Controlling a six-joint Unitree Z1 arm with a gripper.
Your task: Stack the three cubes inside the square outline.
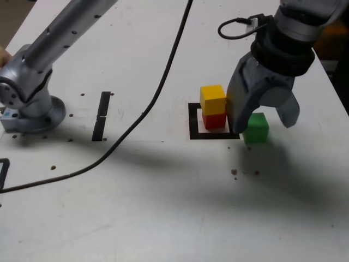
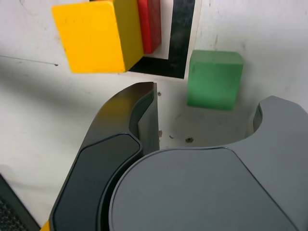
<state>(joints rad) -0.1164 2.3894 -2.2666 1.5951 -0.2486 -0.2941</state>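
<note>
**Two cubes stacked in the square, green cube beside it under a spread hand**

The yellow cube (image 1: 212, 99) sits on top of the red cube (image 1: 214, 120), and the pair stands inside the square outline (image 1: 192, 121), a thick black frame with a white centre. The yellow block is turned slightly against the red one below it, so its edges overhang a little. The green cube (image 1: 256, 128) rests flat on the white counter (image 1: 163, 207), just outside the outline on the exterior view's right, close to the frame's corner but not inside it.

The hand (image 1: 262, 121) hangs over the green cube with its two grey fingers spread apart. One finger (image 1: 238, 103) comes down between the stack and the green cube, its tip near the outline's edge; the other finger (image 1: 287, 112) is on the far side of the green cube and higher. In the wrist view the green cube (image 2: 214, 78) lies in the gap between the fingers, with counter showing on both sides of it, so nothing is pinched.

Further out, the arm's base (image 1: 27, 112) is bolted to the counter at the exterior view's left, a black cable (image 1: 158, 93) trails across the surface, and a thin black strip mark (image 1: 101, 115) lies between the base and the outline. Small dark specks dot the counter.
</note>
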